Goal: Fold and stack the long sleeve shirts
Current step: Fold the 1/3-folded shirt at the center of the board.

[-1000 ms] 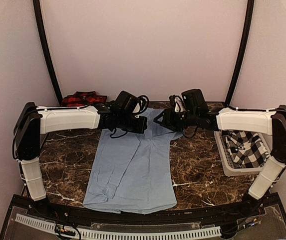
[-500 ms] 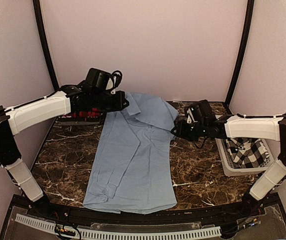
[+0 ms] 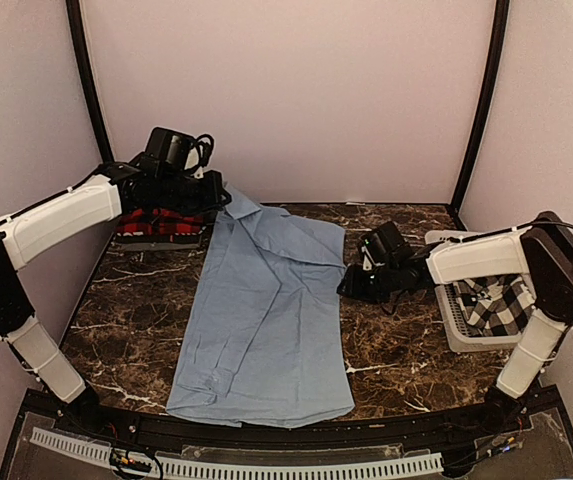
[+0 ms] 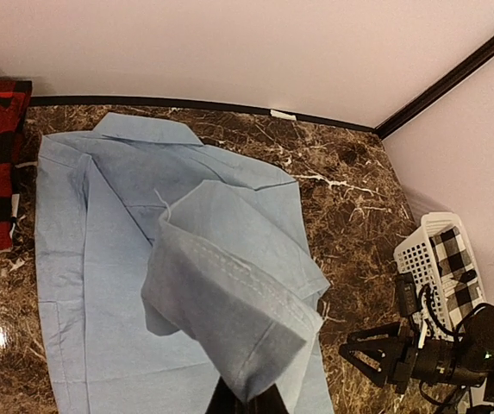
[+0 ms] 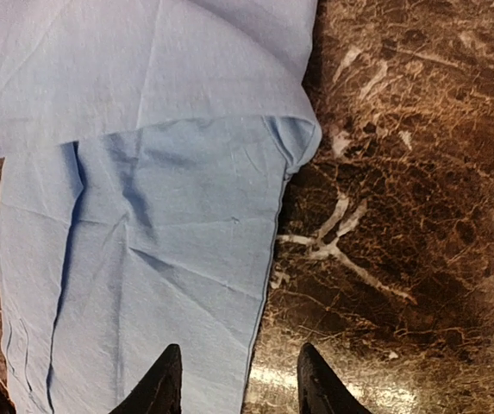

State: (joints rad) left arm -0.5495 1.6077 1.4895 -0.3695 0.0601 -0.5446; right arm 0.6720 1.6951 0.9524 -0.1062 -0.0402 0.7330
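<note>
The light blue shirt (image 3: 266,330) lies flat and lengthwise on the marble table, collar at the far end. My left gripper (image 3: 221,195) is shut on its sleeve cuff (image 4: 229,302) and holds it raised over the shirt's far left corner; the fingers (image 4: 247,401) barely show under the cloth. My right gripper (image 3: 346,285) is open and empty, low over the shirt's right edge (image 5: 272,259), one fingertip (image 5: 165,379) over cloth and the other over marble. The red-and-black plaid shirt (image 3: 161,222) lies folded at the far left. The black-and-white checked shirt (image 3: 496,300) sits in the basket.
The white lattice basket (image 3: 456,335) stands at the right edge of the table, also in the left wrist view (image 4: 419,259). Walls close the back and sides. Bare marble (image 3: 396,350) shows between the blue shirt and the basket.
My left gripper has risen and swung back-left with the cuff, pulling the sleeve across the shirt. My right gripper has left the collar area, moved right and down, and stands open.
</note>
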